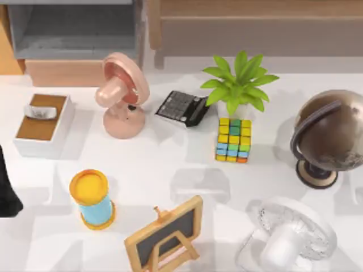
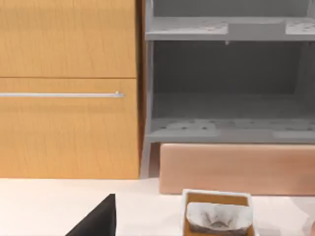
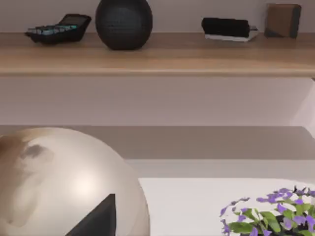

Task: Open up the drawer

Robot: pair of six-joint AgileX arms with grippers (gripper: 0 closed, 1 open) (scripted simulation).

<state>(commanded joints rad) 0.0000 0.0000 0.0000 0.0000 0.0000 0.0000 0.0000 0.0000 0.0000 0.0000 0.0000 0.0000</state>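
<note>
Top view of a white desk point(image 1: 170, 164) with the drawer point(image 1: 68, 54) at its far left: a plain orange wood-grain front panel with a thin metal bar handle, standing shut, its interior hidden. In the left wrist view the drawer point(image 2: 231, 167) sits beside a grey open shelf unit on a peach base. Just in front of the shelf unit, a white tissue box point(image 1: 42, 124) with a brown top holds a crumpled tissue; to its right stands a smooth pink fan point(image 1: 122, 93) on a round base. Further right lie a dark calculator point(image 1: 181, 107), a potted green plant point(image 1: 238, 85) in a white pot, and a multicoloured cube point(image 1: 233, 140) of small squares. A bronze globe point(image 1: 329, 133) stands at the right edge. Nearer are a yellow-topped blue cylinder point(image 1: 92, 198), a wood-framed chalkboard point(image 1: 164, 235) on an easel, and a white wire-grilled fan point(image 1: 289, 238). The left arm point(image 1: 7, 187) shows as a dark shape at the left edge; whether either end effector is open or closed cannot be told.
</note>
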